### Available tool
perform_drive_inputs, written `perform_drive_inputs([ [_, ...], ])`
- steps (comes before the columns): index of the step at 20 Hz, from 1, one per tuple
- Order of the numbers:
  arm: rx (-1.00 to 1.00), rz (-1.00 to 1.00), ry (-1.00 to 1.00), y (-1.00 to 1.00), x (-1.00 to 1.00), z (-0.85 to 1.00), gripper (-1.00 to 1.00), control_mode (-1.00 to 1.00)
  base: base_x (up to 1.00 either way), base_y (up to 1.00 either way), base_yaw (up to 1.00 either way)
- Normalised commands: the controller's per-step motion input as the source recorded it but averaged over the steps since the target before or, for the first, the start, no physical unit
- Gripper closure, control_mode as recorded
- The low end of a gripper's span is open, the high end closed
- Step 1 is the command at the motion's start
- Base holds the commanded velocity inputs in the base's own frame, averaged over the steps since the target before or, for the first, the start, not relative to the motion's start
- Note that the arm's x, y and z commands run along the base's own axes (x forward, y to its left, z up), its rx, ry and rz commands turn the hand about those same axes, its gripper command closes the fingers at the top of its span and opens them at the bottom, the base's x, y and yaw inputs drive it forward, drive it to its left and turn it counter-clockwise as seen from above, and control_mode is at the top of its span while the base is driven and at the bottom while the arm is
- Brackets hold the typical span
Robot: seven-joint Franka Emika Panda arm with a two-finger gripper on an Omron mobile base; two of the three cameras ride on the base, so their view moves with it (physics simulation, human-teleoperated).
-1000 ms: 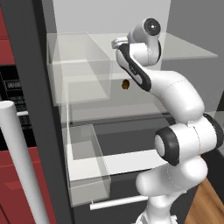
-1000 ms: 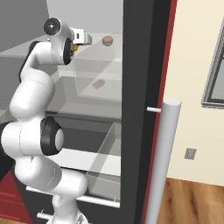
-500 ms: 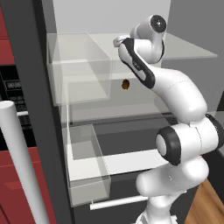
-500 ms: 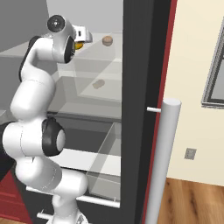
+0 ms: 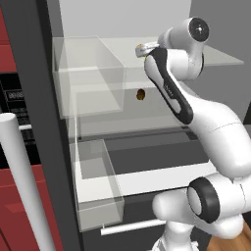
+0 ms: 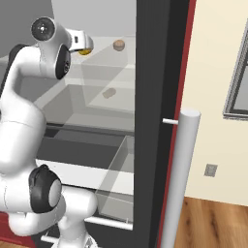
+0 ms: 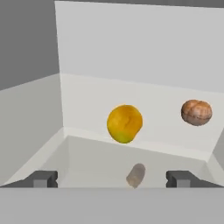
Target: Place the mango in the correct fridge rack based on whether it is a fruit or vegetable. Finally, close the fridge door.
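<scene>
Dark fingertips of the gripper (image 7: 112,178) stand wide apart at the bottom of the hand view, released and grasping nothing; the mango (image 7: 124,123) lies beyond them, clear of both tips, on the pale fridge rack (image 7: 87,109) near the white back wall. In the left base view the mango (image 5: 142,47) peeks out as a yellow sliver just past the hand, and in the right base view the mango (image 6: 85,50) shows just beside the hand's front end.

White arm links rise from the base, bend at a dark-capped elbow, and reach up and forward so the hand is level with the upper fridge rack (image 5: 215,56), pointing into the fridge.

One mango is on that shelf. One reddish-brown round item (image 7: 196,112) sits on the same shelf, to the mango's right in the hand view and well apart from it. One dark brown round item (image 5: 140,94) shows on the level below.

One fridge door (image 6: 160,97) stands open at the right, its white bar handle (image 6: 177,184) in the foreground. Clear door bins (image 5: 95,184) number two in the left base view, one above the other.
</scene>
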Motion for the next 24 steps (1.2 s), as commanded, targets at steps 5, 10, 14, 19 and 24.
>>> perform_drive_inputs([
  [5,0.00,-0.08,0.00,0.00,-1.00,0.00,-1.00,-1.00,0.00,0.00,0.00],
  [10,0.01,-0.13,0.00,-0.09,-0.88,0.00,-1.00,-1.00,0.00,0.00,0.00],
  [14,0.02,-0.12,0.00,-0.39,-0.51,0.00,-1.00,-1.00,0.00,0.00,0.00],
  [19,0.00,-0.06,-0.02,-0.19,-0.27,-0.10,-1.00,1.00,-0.20,-0.01,-0.01],
  [24,0.00,0.00,0.00,0.00,0.00,0.00,-1.00,1.00,-1.00,-0.01,-0.04],
])
